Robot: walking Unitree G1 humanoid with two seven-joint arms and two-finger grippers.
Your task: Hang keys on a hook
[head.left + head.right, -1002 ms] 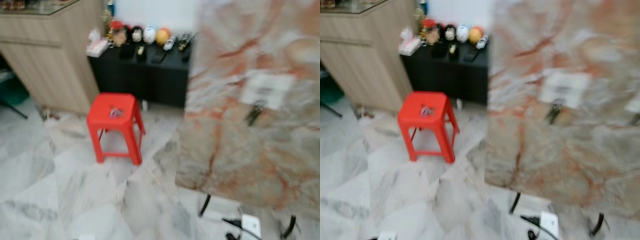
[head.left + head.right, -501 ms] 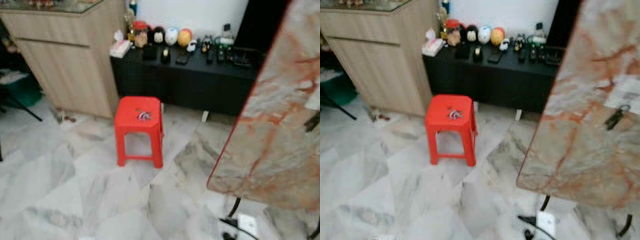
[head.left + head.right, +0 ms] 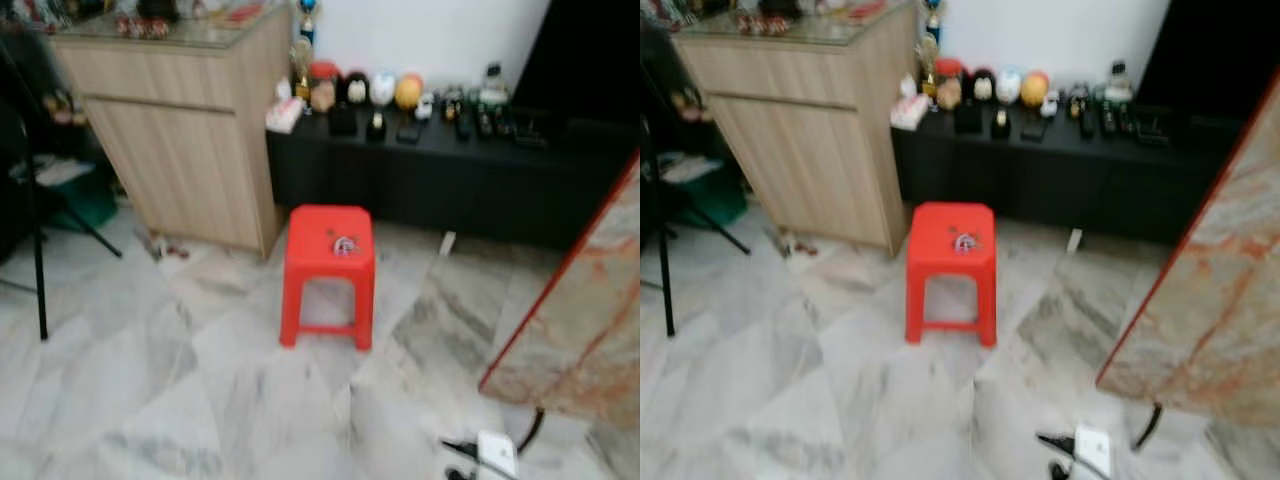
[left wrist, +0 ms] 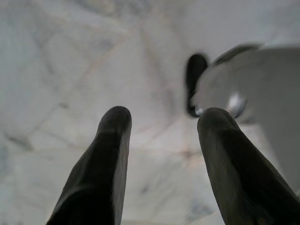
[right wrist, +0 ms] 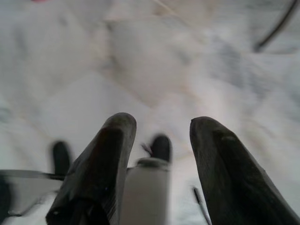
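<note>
A small bunch of keys [image 3: 343,245] lies on top of a red plastic stool [image 3: 330,270] standing on the marble floor in front of me. The pink marble-patterned board [image 3: 585,340] stands at the right edge of the eye views; any hook on it is out of frame. My left gripper [image 4: 161,119] hangs open over the floor, nothing between its fingers. My right gripper [image 5: 159,124] also hangs open over the floor, with nothing held.
A wooden cabinet [image 3: 190,150] stands at the left behind the stool. A low black bench [image 3: 440,170] with figurines runs along the back wall. A tripod leg [image 3: 38,270] is at far left. A white power strip with cable [image 3: 495,455] lies by the board's foot.
The camera has swung left: stool and cabinet moved toward the middle of the view, and the marble board slid to the right edge. The keys stay on the stool.
</note>
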